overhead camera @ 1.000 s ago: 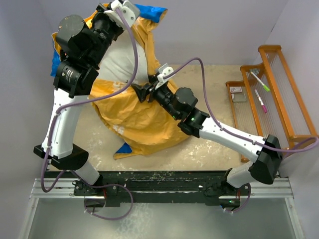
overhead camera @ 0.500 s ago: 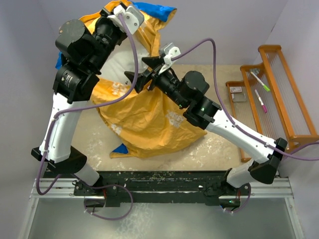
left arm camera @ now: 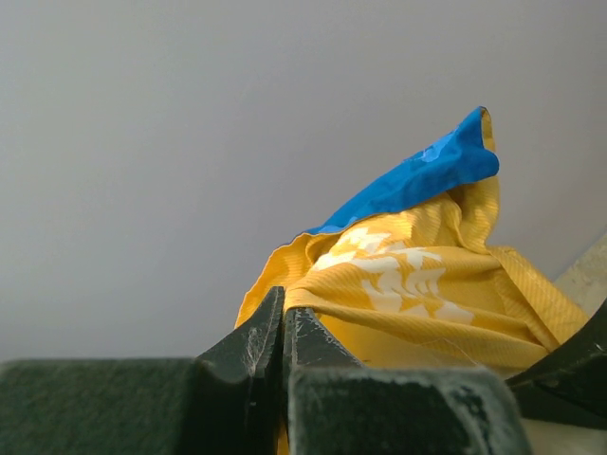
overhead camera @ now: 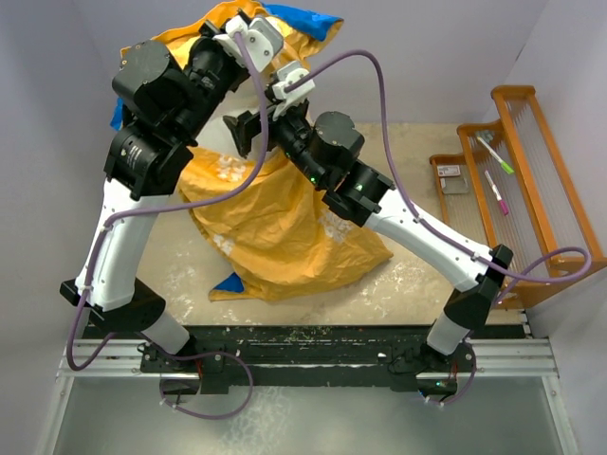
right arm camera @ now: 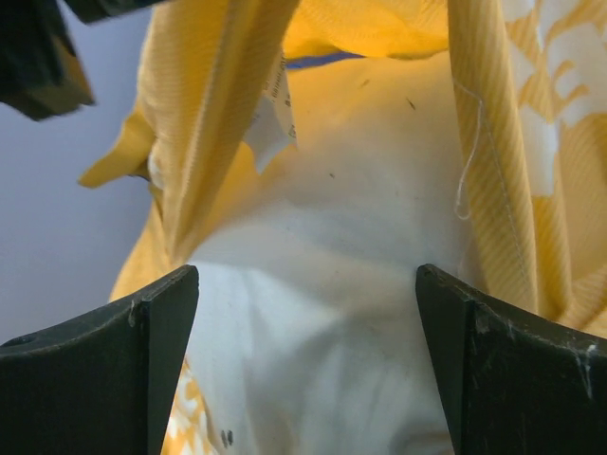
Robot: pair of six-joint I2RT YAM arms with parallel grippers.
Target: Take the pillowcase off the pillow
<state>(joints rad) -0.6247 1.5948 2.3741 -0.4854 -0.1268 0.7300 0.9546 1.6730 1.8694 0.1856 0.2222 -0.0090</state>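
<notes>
The pillowcase (overhead camera: 280, 227) is turned mostly inside out, its yellow-orange side draped over the table, with blue showing at the top (overhead camera: 305, 19). My left gripper (overhead camera: 245, 27) is raised at the back and shut on a fold of the pillowcase (left arm camera: 417, 275); its jaws (left arm camera: 283, 322) pinch the orange fabric. My right gripper (overhead camera: 243, 133) is open and points into the case's mouth. In the right wrist view the white pillow (right arm camera: 322, 313) fills the gap between the open fingers (right arm camera: 306, 275), with orange fabric hanging on both sides. From above, the arms hide most of the pillow.
A wooden rack (overhead camera: 531, 171) with pens and a small tray (overhead camera: 453, 176) stands at the right. Grey walls close the back and sides. A blue corner of the case (overhead camera: 228, 282) lies on the sandy table (overhead camera: 408, 275).
My right arm has moved up beside the pillow at the case's mouth. My left gripper still holds the case up.
</notes>
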